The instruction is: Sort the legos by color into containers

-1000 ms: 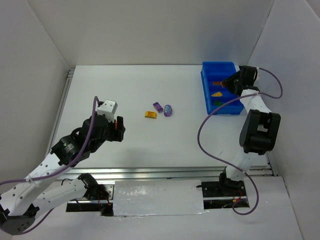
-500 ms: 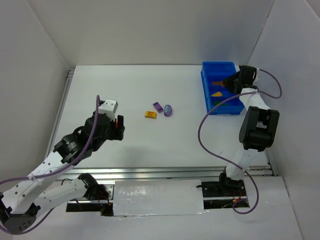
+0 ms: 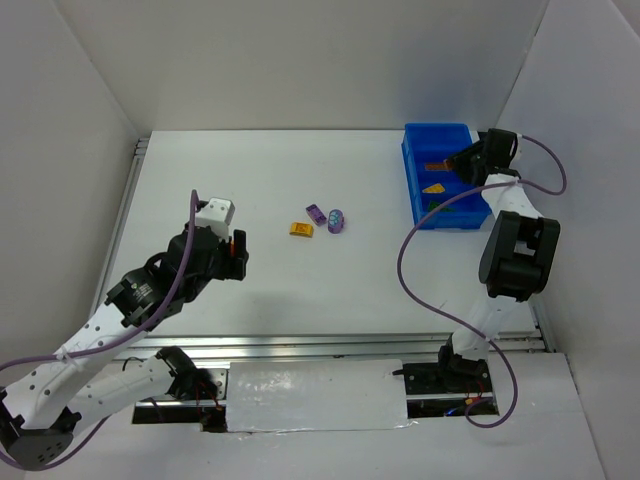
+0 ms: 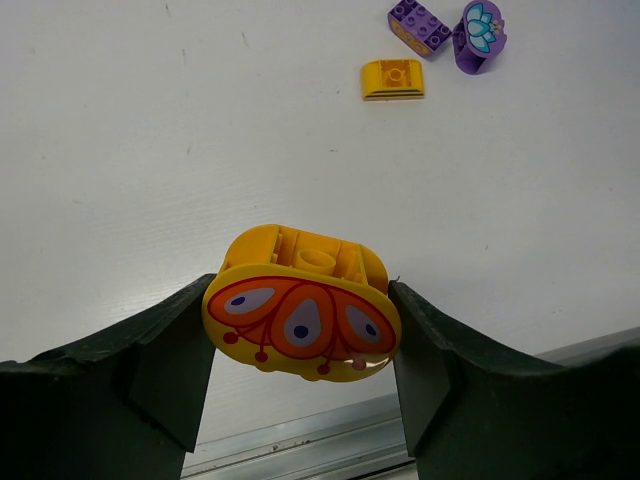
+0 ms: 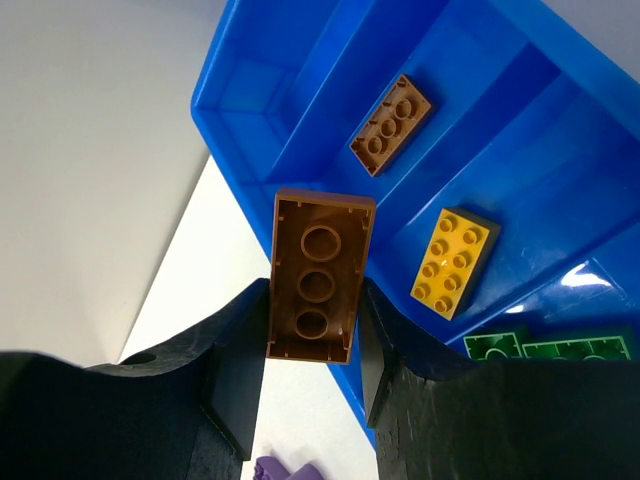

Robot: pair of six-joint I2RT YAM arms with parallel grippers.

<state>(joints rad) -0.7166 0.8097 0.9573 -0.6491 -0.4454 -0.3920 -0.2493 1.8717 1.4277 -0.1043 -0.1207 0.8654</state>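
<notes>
**Both arms loaded, right arm at the tray.** Over the past second almost nothing has shifted: the left arm (image 3: 150, 290) has merely settled, and both grips are unchanged. The left jaws stay clamped on a yellow brick with an orange printed face (image 4: 300, 310), held above the surface (image 4: 150, 150) and well apart from the blue tray (image 3: 412, 175). The right jaws are clamped on a brown brick (image 5: 318, 275), seemingly over the tray's rim, near the compartment holding a second brown brick (image 5: 391, 124). We judge that release is close. A purple brick (image 4: 420, 25), a purple rounded piece (image 4: 480, 35) and a plain yellow brick (image 4: 392, 79) lie unsorted. The right wrist view crops the green compartment.
</notes>
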